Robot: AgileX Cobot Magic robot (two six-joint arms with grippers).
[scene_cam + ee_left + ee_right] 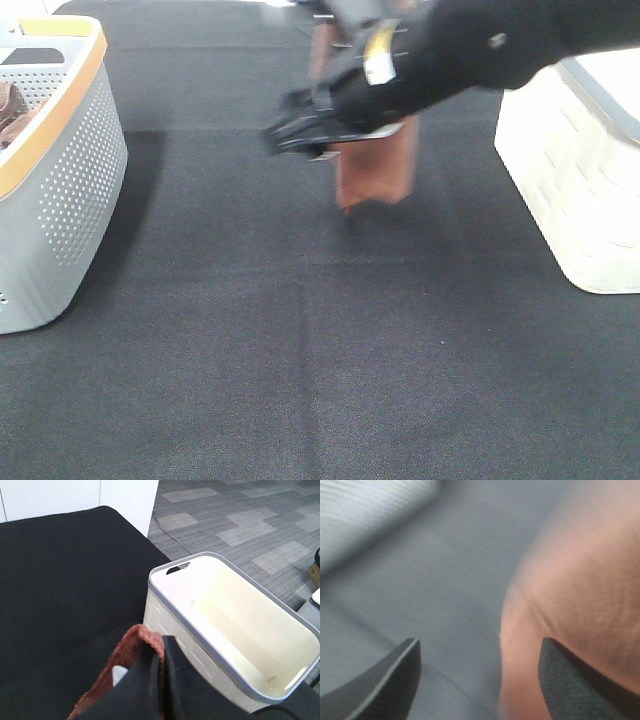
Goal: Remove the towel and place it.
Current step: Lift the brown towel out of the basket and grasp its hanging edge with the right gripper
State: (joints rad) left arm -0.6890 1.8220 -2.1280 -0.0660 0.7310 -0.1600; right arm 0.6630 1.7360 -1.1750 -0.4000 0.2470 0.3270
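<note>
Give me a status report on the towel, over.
Left gripper shut on the towel, towel hanging. Right gripper open beside the towel, not gripping. White basket right alongside, looks empty; nothing blocking it.

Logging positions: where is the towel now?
The towel hangs at upper centre of the high view, pinched by the left hand, left of the cream basket.

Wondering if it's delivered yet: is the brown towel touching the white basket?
Apart. The high view shows black table between the towel and the basket.
</note>
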